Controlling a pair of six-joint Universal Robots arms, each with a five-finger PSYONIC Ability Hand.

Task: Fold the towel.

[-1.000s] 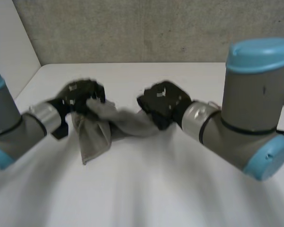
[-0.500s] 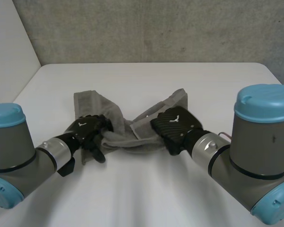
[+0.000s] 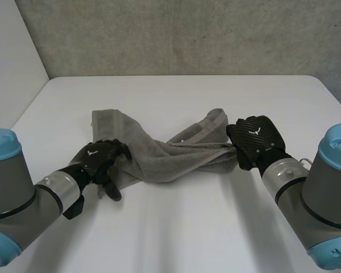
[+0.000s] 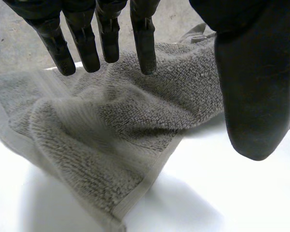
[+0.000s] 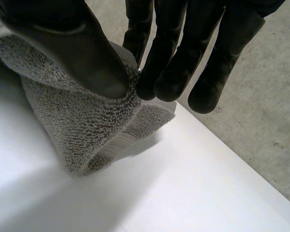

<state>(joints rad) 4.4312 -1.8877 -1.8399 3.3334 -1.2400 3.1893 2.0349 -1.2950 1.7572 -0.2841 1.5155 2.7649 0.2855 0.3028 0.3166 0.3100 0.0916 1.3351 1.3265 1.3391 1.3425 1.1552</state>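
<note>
Right fingers (image 5: 171,67): closed against the thumb (image 5: 82,48), pinching a folded edge of the towel (image 5: 82,121) between them.
Left fingers (image 4: 144,38): straight and slightly spread, well apart from the left thumb (image 4: 251,92). They hang over the cloth and grip nothing; I cannot tell whether the tips touch it.
Right hand (image 3: 254,138): back facing up, at the towel's right end.
Left hand (image 3: 99,161): at the towel's left end, by its near edge.
Towel: grey terry, rumpled and twisted into a loose band across the middle of the surface, stretched between the two hands. One flat corner lies just beyond the left hand, and a hemmed edge shows near the right hand.
Surface (image 3: 182,227): white.
Left arm (image 3: 11,199): grey with a light-blue cap, at the near left.
Right arm (image 3: 324,193): the same, at the near right.
</note>
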